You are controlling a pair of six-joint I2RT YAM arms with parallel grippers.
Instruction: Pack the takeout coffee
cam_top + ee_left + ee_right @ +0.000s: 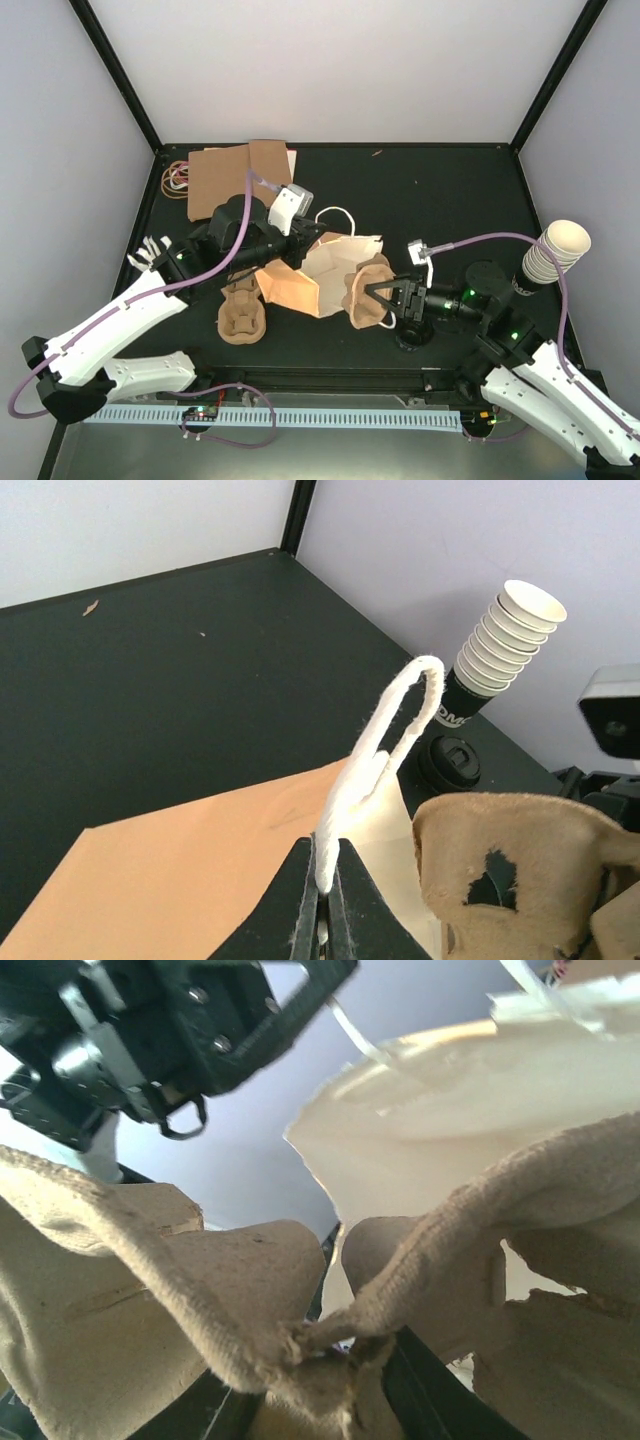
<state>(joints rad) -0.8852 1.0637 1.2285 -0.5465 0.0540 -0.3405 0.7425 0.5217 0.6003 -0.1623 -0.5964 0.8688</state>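
Note:
One takeout coffee cup with a round black lid (450, 763) stands on the dark table beside the foot of a cup stack, seen in the left wrist view. My left gripper (328, 880) (308, 240) is shut on the white cord handle (395, 715) of a tan paper bag (295, 287) standing open and upright. My right gripper (372, 292) (340, 1360) is shut on the rim of a brown pulp cup tray (368, 285) (150, 1290), held tilted at the bag's cream-lined mouth (335, 262). No cup sits in that tray.
A second pulp tray (243, 315) lies left of the bag. A stack of cream lidless cups (555, 250) (510, 640) rises from a dark cup at the right wall. Flat cardboard (240, 172) and rubber bands (177, 178) lie at the back left.

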